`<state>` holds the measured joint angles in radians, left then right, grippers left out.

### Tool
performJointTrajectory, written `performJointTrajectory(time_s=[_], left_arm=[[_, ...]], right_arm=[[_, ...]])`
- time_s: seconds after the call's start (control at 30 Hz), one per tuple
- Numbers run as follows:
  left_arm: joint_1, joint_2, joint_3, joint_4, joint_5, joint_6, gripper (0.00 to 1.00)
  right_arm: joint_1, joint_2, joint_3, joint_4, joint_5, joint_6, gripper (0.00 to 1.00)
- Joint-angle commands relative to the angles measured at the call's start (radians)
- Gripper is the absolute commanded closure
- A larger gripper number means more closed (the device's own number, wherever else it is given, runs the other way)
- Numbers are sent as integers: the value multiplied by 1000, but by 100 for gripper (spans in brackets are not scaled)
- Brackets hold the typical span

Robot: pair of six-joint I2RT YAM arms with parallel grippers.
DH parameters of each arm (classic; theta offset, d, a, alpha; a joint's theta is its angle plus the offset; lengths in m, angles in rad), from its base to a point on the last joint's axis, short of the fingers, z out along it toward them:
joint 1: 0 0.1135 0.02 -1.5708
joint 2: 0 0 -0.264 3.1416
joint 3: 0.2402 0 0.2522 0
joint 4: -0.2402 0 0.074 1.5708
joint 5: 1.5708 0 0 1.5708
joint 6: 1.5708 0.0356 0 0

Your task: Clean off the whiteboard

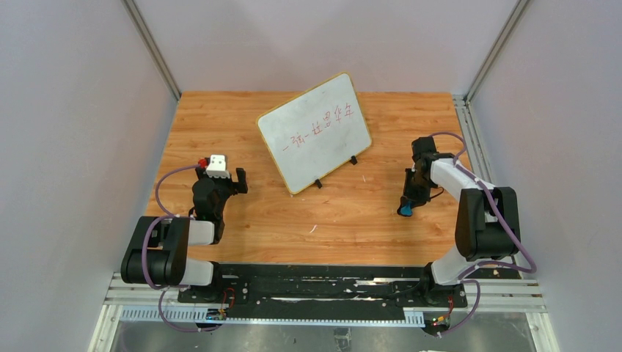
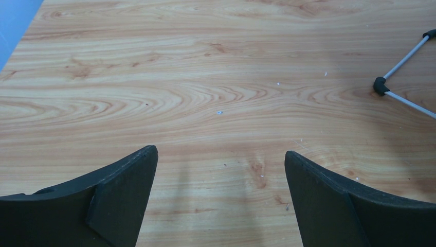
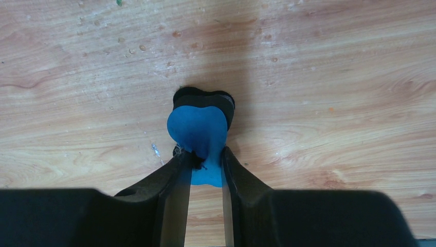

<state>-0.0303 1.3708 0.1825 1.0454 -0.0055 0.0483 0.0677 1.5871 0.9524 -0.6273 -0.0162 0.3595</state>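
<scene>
The whiteboard point(image 1: 315, 132) with a thin yellow frame stands tilted on black feet at the table's back middle and bears red handwriting. My right gripper point(image 1: 405, 207) is to its right, low over the table, and is shut on a blue eraser with a black felt underside point(image 3: 201, 128); the eraser also shows in the top view point(image 1: 404, 210). My left gripper point(image 1: 224, 180) is open and empty over bare wood, left of the board. In the left wrist view the gripper point(image 2: 221, 170) has its fingers wide apart, and a black foot of the board's stand point(image 2: 381, 86) shows at the right.
The wooden table point(image 1: 242, 125) is walled by grey panels at left, right and back. A metal rail point(image 1: 469, 139) runs along the right edge. The black mounting bar point(image 1: 315, 282) lies at the near edge.
</scene>
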Motion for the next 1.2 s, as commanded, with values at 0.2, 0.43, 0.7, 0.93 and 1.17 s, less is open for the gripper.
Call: performJointTrajectory(time_s=[0.2, 0.43, 0.7, 0.93, 1.17], left_arm=[[-5, -7, 8, 31, -1, 10, 2], [-5, -7, 8, 31, -1, 10, 13], [-5, -35, 8, 12, 27, 23, 28], [16, -271, 205, -569, 224, 85, 28], [201, -246, 398, -731, 783, -45, 37]], right_arm=[[9, -10, -17, -17, 22, -4, 99], [9, -208, -33, 16, -18, -30, 99], [9, -378, 37, -58, 23, -44, 99], [9, -381, 56, -68, 19, -38, 99], [8, -373, 38, -36, -22, -33, 100]])
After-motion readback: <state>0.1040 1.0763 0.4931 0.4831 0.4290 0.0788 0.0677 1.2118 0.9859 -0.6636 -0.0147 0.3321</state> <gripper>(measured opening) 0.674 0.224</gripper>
